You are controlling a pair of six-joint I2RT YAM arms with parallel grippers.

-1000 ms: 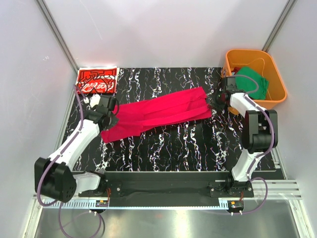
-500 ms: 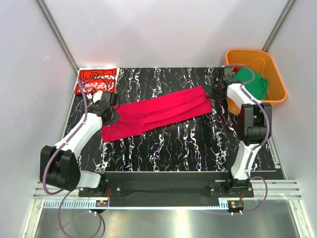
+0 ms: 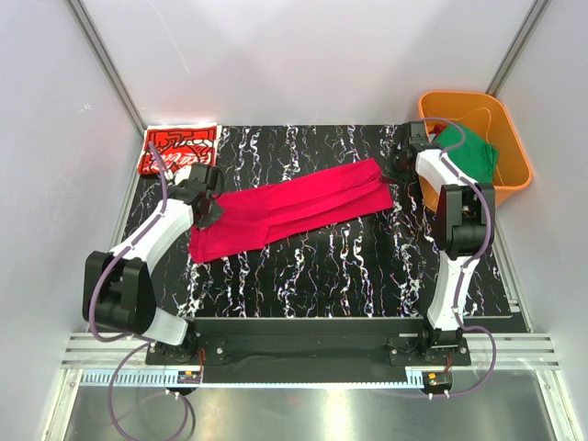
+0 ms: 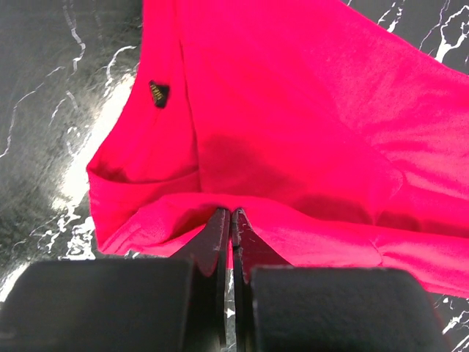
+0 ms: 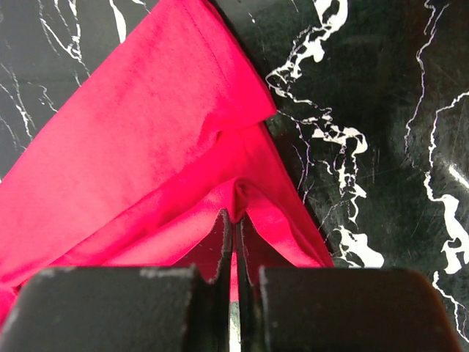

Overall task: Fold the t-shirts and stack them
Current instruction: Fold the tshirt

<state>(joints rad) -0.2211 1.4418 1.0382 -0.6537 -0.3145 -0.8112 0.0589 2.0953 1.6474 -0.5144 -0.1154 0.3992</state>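
top external view: the plain crimson t-shirt (image 3: 294,208) lies across the middle of the black, white-veined tabletop (image 3: 322,271) as a long folded band, slanting from its near-left end to its far-right end. the left hand (image 3: 208,211) sits at the band's left end and the right hand (image 3: 397,171) at its right end, each touching the cloth. the red t-shirt with white line print (image 3: 180,149) lies folded flat at the far-left corner of the tabletop, apart from the crimson one. the green t-shirt (image 3: 470,152) is bunched inside the orange plastic tub (image 3: 505,188), which stands off the far-right corner of the tabletop, just beside the right arm's wrist.

left wrist view: the left hand's fingers (image 4: 212,249) are clenched on a fold at the crimson cloth's edge, with a thin strip of red showing between them. the cloth spreads away from the tips in several layers, with a small dark mark, possibly a label (image 4: 157,93), on the left flap.

right wrist view: the right hand is likewise clenched on the shirt, pinching a puckered fold near its pointed corner. red cloth shows in the slit between the fingers, and the marbled tabletop shows to the right.
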